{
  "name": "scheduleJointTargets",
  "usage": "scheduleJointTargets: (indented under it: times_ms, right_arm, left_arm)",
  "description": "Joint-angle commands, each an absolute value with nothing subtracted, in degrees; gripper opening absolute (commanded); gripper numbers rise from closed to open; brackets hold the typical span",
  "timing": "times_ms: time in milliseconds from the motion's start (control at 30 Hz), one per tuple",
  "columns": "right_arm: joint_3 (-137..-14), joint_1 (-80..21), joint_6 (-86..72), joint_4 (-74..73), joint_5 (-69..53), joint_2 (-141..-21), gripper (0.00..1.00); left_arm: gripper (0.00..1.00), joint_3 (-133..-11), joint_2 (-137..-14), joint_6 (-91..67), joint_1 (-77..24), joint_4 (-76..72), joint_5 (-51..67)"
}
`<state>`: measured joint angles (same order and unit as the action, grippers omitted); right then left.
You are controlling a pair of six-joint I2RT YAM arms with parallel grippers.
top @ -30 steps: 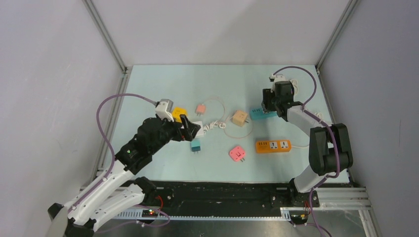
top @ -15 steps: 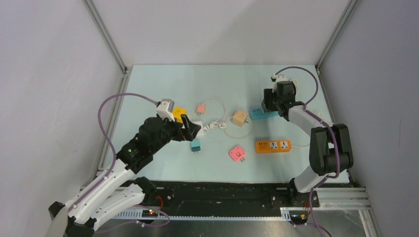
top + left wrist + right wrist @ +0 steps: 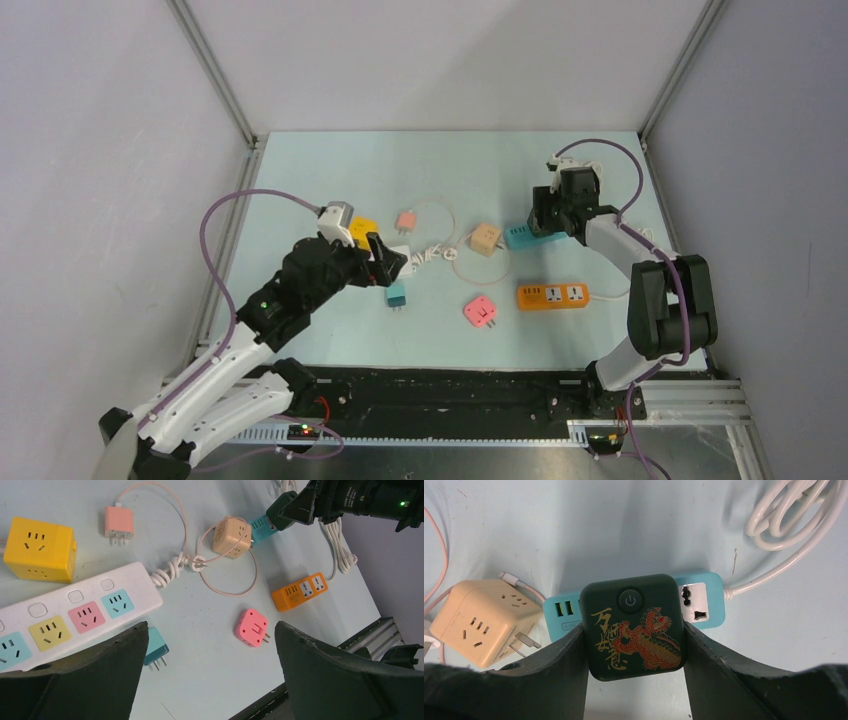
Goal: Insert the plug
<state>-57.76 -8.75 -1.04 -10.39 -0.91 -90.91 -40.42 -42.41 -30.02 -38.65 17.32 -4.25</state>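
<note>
Two arms are seen from the top camera over a pale table [image 3: 330, 160]. The left gripper [image 3: 385, 262] is held above the end of a white power strip [image 3: 398, 252], beside a yellow cube socket [image 3: 362, 228] and a small teal plug [image 3: 396, 294]. The right gripper [image 3: 545, 222] is lowered at the far right onto a teal power strip [image 3: 522, 236], with a beige cube socket [image 3: 486, 240] just beside that strip. An orange power strip [image 3: 553, 295] and a pink adapter [image 3: 481, 310] lie nearer the bases, and a pink charger [image 3: 406, 219] lies farther back.

From the left wrist camera, the left gripper's fingers [image 3: 325, 675] are shown spread wide with nothing between them. The white power strip [image 3: 75, 615] is seen below the left finger, and the small teal plug [image 3: 156, 647] lies just beside its edge. The yellow cube socket, pink charger, beige cube socket, orange power strip and pink adapter are all visible on the table beyond.

From the right wrist camera, a dark plug [image 3: 631, 625], square and printed with a red-and-gold dragon, is seen clamped between the right gripper's fingers [image 3: 559, 665]. It is placed over the middle of the teal power strip, between the USB ports at the left and an uncovered socket at the right. Whether its pins are seated cannot be told. The beige cube socket lies at the strip's left end, with its prongs pointing toward the strip. A coiled white cable [image 3: 794, 515] runs from the strip's right end.
</note>
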Motion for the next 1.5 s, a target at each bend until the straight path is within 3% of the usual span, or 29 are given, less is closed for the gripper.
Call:
scheduleJointTargets:
  times_ms: [0,400,767,1133,1467]
  right_arm:
    - [-57.9,-9.5,-0.8,-10.4,0.6,-91.1,0.00]
    - [-55.0,-17.9,2.0,-4.1,13.3,-93.8,0.00]
    - [-66.5,-17.6,-7.6,-9.6,2.6,-98.6,0.00]
    - [-69.1,-26.1,-18.7,-11.8,20.2,-104.6,0.00]
    - [-68.9,-26.8,-19.5,-14.6,17.6,-110.3,0.00]
  left_arm:
    - [1.00,-39.9,-42.5,-30.8,-38.8,15.9,-3.9]
    - [1.00,-40.3,-43.2,-30.5,-38.8,16.0,-4.4]
    - [1.00,-40.6,-42.8,-29.8,-38.8,16.1,-5.2]
    - [1.00,-40.4,-42.3,-29.9,-38.6,16.1,-4.9]
    - [1.00,-40.6,-42.0,-29.6,-38.3,16.5,-4.7]
